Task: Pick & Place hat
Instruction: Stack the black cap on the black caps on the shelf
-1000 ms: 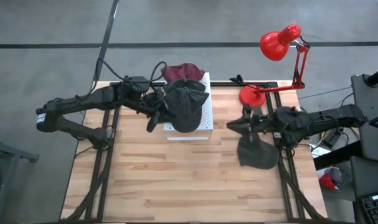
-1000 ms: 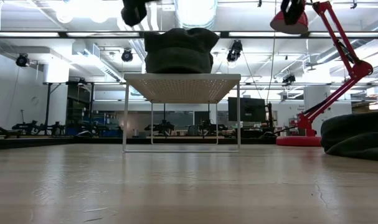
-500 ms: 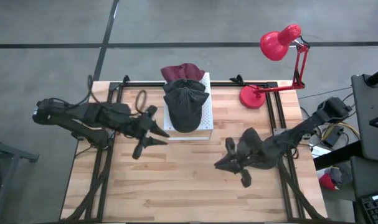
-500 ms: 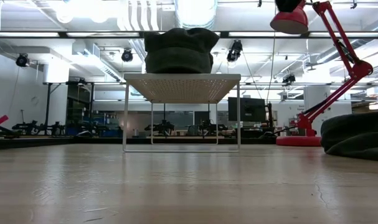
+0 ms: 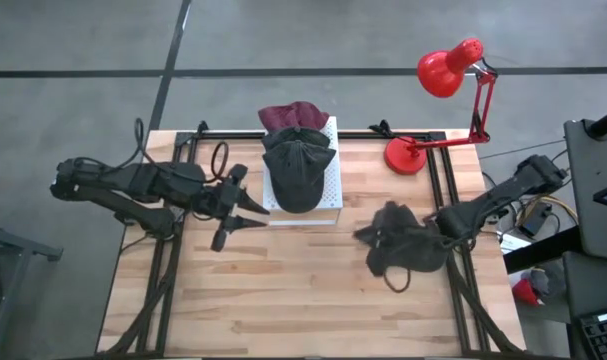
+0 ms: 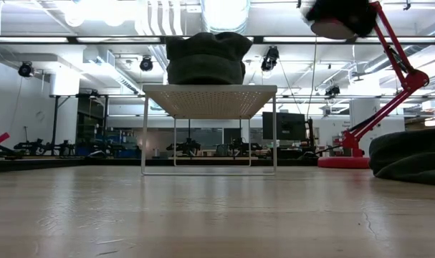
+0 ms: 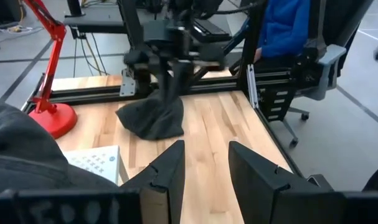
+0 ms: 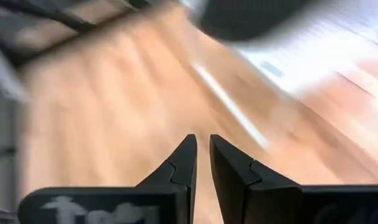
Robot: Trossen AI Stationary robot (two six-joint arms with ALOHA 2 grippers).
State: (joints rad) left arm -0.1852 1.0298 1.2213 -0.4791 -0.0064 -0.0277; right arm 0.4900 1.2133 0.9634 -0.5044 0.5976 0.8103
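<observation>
The right gripper (image 5: 368, 237) should settle its narrowly parted, empty-looking jaws squarely over the dark hat (image 5: 408, 248) on the surface's right side (left gripper (image 5: 245, 208) waits, jaws released) before clenching.

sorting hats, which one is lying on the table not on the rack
The dark hat on the bare wood by the right gripper; the other three sit on the white rack.

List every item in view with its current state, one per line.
Two dark caps: lying on the white rack.
Maroon cap: on the rack's far end, behind the dark caps.
Dark hat: crumpled on the table.
Red lamp: upright.
Left gripper: open, empty.
Right gripper: narrowly open, empty.
</observation>
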